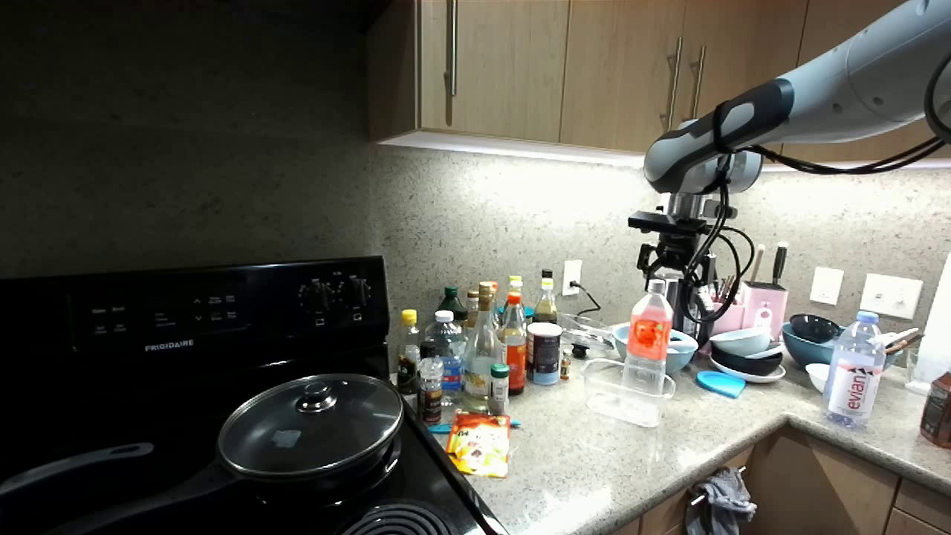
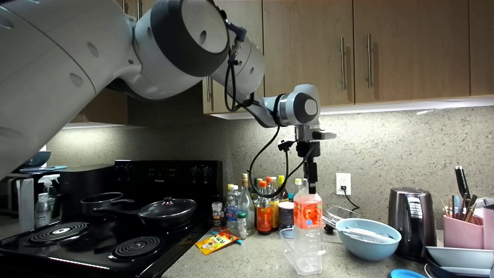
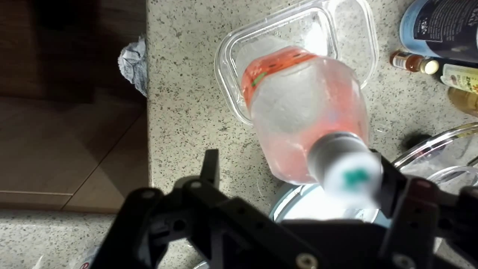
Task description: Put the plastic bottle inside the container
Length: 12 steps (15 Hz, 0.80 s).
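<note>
The plastic bottle [image 1: 648, 340] is tall and see-through, with a white cap, a pinkish upper part and an orange label. It stands upright in both exterior views [image 2: 307, 211]. Its lower part shows through the walls of the clear plastic container [image 1: 594, 397], and its base appears to be inside it [image 2: 291, 256]. In the wrist view the bottle [image 3: 298, 108] overlaps the container [image 3: 224, 74]. My gripper [image 3: 293, 160] is open, with fingers wide apart around the cap. The right-hand finger is close to the cap; I cannot tell if it touches. The gripper [image 1: 665, 281] points down over the bottle.
A light blue bowl [image 2: 368, 239] stands beside the container. Several sauce bottles [image 1: 483, 357] and a dark round canister [image 1: 544, 353] stand on the stove side. An Evian bottle [image 1: 854, 371] stands near the counter's corner. A clear lid [image 2: 341, 214] lies behind the container.
</note>
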Each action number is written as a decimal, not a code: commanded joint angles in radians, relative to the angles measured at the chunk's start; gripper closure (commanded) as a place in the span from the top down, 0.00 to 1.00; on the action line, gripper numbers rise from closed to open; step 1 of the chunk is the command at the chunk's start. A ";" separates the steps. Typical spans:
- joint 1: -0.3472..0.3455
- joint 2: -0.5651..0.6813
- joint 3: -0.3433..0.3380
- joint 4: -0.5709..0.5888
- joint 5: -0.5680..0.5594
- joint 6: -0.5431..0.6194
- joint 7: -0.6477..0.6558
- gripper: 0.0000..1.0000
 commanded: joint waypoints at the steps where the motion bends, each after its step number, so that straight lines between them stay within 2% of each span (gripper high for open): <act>1: 0.002 -0.007 0.000 -0.008 -0.006 0.030 -0.043 1.00; 3: 0.006 -0.012 -0.003 -0.017 -0.004 0.066 -0.036 1.00; 4: 0.002 0.003 -0.003 0.007 0.003 0.028 -0.019 1.00; 12: 0.003 0.003 -0.003 0.007 0.003 0.048 -0.019 1.00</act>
